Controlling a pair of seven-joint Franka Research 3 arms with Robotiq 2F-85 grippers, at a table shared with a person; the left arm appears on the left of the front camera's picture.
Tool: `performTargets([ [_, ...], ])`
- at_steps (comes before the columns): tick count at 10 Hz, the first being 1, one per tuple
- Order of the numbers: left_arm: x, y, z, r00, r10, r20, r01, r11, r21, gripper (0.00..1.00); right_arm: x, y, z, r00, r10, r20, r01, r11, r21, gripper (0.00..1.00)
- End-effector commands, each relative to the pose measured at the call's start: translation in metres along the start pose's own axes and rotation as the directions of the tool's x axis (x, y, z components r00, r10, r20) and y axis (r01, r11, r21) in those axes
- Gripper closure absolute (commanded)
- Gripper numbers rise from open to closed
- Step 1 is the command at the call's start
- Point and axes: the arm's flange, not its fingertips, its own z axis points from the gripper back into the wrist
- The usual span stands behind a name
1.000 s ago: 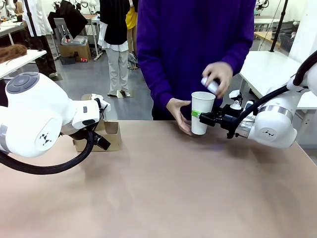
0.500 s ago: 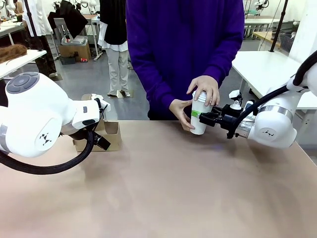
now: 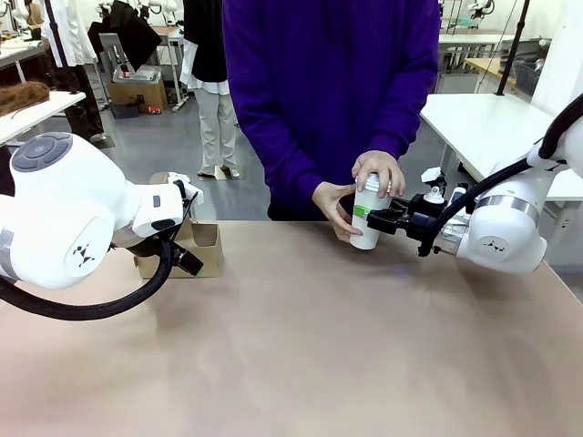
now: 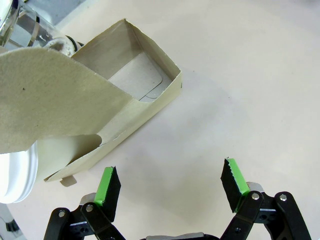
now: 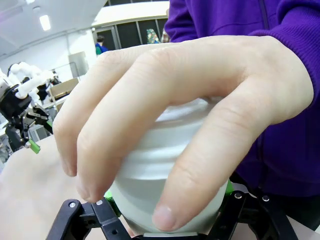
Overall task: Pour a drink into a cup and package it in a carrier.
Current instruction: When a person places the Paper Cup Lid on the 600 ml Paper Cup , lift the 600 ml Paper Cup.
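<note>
**Cup gripped upright at the far edge, carrier well off to its left**

The right gripper (image 3: 373, 218) is clamped from the side on the tall white tapered paper cup (image 3: 363, 235), with a green pad against its wall. The cup stands upright, its long axis vertical, near the table's far edge in front of the person in a purple top. One of the person's hands (image 3: 378, 172) arches over the cup's top, fingers curled down around its sides. In the right wrist view there seems to be a stepped white lid under the fingers. The person's other hand (image 3: 332, 206) cups the side of the cup away from the gripper. The covered top hides whether any drink is inside.

The low brown cardboard carrier (image 4: 145, 112) sits on the robot's left side of the table, well apart from the cup and across the bare middle. In my judgement the next move is a long sideways carry to the left with the cup kept vertical. The right arm already has the cup, and the left arm is much nearer the carrier.

The left gripper (image 4: 170, 180) hangs over bare table just beside the carrier's near wall, jaws spread wide and holding nothing. One compartment shows an empty cardboard floor.

The table (image 3: 291, 346) is a smooth, matt beige sheet, bare between cup and carrier. Behind the person are grey floor and white worktables.
</note>
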Motion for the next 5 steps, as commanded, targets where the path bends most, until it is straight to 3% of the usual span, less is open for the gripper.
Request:
performTargets([
  [1,-0.0001,-0.0001,0.0003,1.000,0.000,0.001,0.000,1.000,-0.001,0.00,0.0090,0.0039,-0.0021,1.000,0.009,0.012,-0.009,1.000,0.005,0.20],
  [5,-0.0001,-0.0001,0.0003,1.000,0.000,0.001,0.000,1.000,-0.001,0.00,0.0090,0.0039,-0.0021,1.000,0.009,0.012,-0.009,1.000,0.005,0.20],
])
